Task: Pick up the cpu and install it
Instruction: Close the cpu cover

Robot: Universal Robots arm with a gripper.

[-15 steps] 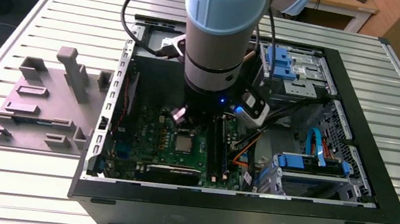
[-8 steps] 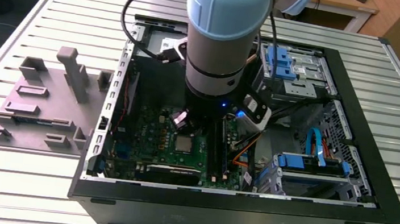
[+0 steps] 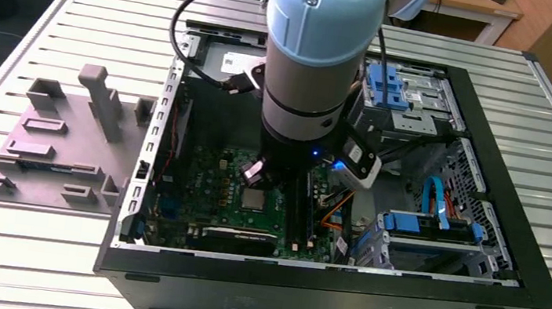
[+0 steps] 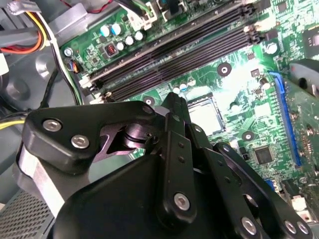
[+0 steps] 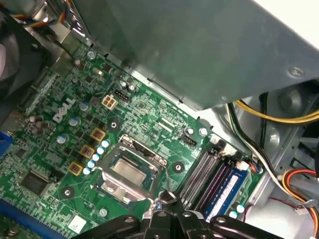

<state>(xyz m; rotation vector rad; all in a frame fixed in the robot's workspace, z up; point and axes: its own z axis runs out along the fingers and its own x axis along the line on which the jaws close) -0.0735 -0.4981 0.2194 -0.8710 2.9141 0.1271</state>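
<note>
First wrist view puts the cpu (image 5: 130, 173) flat in the square metal socket frame (image 5: 127, 167) on the green motherboard (image 5: 60, 149), its pale top showing through the frame's opening. The same chip shows in the second wrist view (image 4: 205, 115), just past the tip of the gripper (image 4: 174, 107), and in the exterior view (image 3: 255, 199) as a small pale square directly under the arm's wrist.

The gripper's fingers come together at a narrow point with nothing between them, so they look pressed together and empty, hanging just above the edge of the socket rather than holding the chip. By that reading the pick-up and placing are already done and the work is at the seating stage: the chip lies in its bed and the frame surrounds it. Whether the frame is fully latched I cannot tell.

Beside the socket run the dark memory slots (image 5: 212, 174), with a bundle of coloured wires (image 5: 279, 149) beyond them. All of this sits inside the open black computer case (image 3: 345, 281) on a slatted metal table (image 3: 61, 17), with a grey parts holder (image 3: 56, 143) lying outside the case toward the exterior view's left.

Any further move here calls for a light, level touch near the socket, since the chip must stay square in its bed and the board parts crowd close.
</note>
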